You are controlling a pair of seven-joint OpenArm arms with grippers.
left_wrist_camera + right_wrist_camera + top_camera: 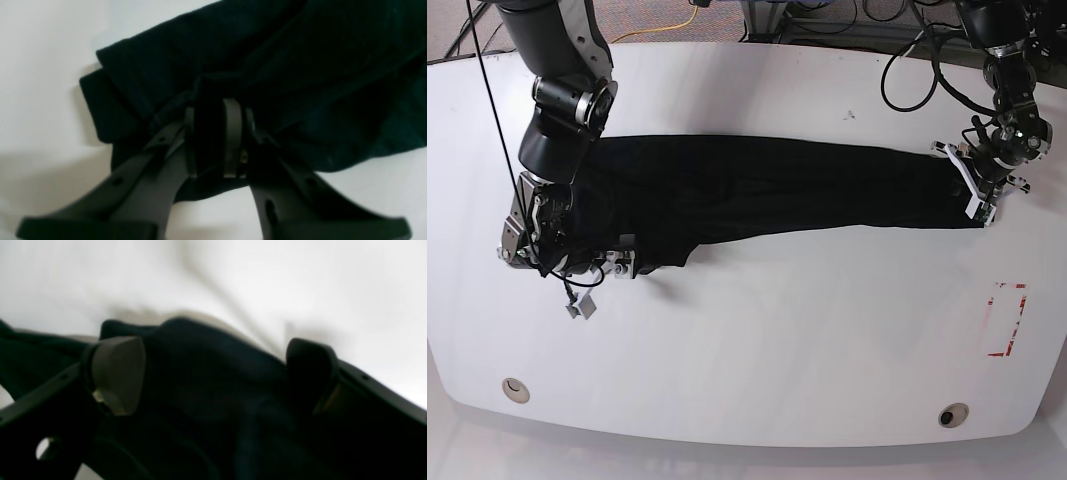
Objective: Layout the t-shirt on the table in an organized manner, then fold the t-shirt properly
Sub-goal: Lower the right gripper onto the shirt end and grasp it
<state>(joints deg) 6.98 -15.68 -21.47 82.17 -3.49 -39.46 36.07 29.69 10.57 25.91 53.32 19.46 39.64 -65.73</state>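
The black t-shirt lies stretched in a long band across the far half of the white tabletop. The left pincer is pinched tight on cloth at the end nearest the red dashed mark. The right pincer stands wide apart over the other end, with cloth between its tips but not squeezed. If the left arm pulls now, that loose end could slide and bunch up.
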